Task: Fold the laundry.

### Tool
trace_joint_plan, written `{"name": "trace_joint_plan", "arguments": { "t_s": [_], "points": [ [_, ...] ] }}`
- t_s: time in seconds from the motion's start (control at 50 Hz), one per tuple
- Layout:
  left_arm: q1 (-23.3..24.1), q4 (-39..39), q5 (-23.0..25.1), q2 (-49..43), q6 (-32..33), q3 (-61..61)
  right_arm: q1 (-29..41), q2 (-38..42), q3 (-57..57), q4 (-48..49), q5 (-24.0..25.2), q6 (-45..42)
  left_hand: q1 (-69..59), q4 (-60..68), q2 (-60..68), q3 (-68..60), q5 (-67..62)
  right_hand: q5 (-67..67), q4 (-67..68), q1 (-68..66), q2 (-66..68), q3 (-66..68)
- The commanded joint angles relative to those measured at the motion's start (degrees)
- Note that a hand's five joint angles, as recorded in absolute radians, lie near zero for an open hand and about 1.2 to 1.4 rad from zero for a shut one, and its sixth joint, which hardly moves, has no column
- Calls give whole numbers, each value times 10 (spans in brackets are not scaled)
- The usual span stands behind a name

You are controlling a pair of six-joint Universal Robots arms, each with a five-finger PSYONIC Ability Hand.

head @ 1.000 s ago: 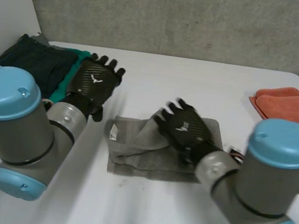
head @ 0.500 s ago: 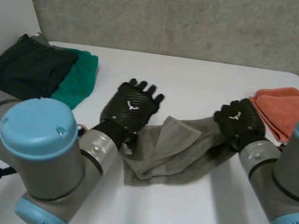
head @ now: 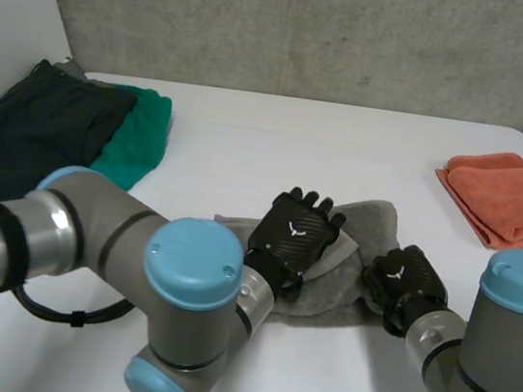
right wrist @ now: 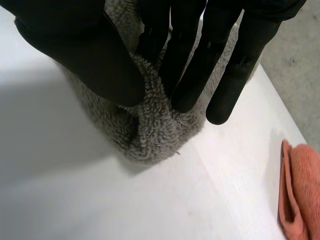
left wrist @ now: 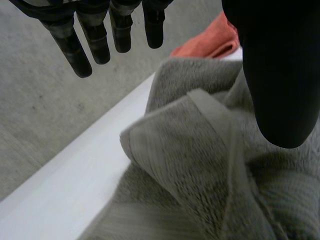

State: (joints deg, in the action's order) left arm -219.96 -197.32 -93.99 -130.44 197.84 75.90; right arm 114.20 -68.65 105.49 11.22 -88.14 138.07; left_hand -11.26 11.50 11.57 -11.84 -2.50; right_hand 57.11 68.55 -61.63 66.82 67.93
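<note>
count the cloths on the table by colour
grey towel: 1
orange cloth: 1
green cloth: 1
dark cloth: 1
total: 4

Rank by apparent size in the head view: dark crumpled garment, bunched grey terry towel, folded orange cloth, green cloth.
1. dark crumpled garment
2. bunched grey terry towel; the towel is nearer and partly covered
3. folded orange cloth
4. green cloth, smallest
</note>
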Motion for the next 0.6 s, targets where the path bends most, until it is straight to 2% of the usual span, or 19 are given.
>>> {"name": "trace_joint_plan", "arguments": {
  "t_s": [0.02,0.08,0.14,0.18,0.24,0.32,0.42,0.48,0.6],
  "points": [
    [-5,4,-32,-40,4,-44,-27,-3,17,4,0,-4,-72,70,69,-66,-59,129,114,-184,132,121],
    [-15,4,-63,-38,6,-47,-33,-3,17,8,3,-6,-72,70,69,-66,-60,129,114,-184,132,121],
    [-48,7,-115,-35,22,-39,-38,-3,12,12,3,-9,-72,70,69,-66,-60,129,114,-184,132,121],
    [-71,16,-155,-28,53,-25,-39,-2,6,13,4,-10,-70,68,67,-65,-58,129,114,-184,132,121],
    [-101,17,-184,-4,92,20,-39,0,-1,13,4,-10,-67,65,64,-61,-54,129,114,-184,132,121],
    [-113,14,-171,60,101,98,-38,3,-9,12,3,-10,-64,61,60,-58,-51,129,114,-184,132,121],
    [-73,9,-128,137,91,149,-35,4,-27,9,-3,-20,-13,11,10,-7,-1,129,114,-184,132,121],
    [-50,6,-125,170,83,162,-32,4,-49,6,-7,-50,-13,11,10,-7,-1,129,114,-184,132,121],
    [-55,6,-126,210,67,183,-27,0,-96,11,-15,-124,-13,11,10,-7,-1,129,114,-184,132,121]
  ]
}}
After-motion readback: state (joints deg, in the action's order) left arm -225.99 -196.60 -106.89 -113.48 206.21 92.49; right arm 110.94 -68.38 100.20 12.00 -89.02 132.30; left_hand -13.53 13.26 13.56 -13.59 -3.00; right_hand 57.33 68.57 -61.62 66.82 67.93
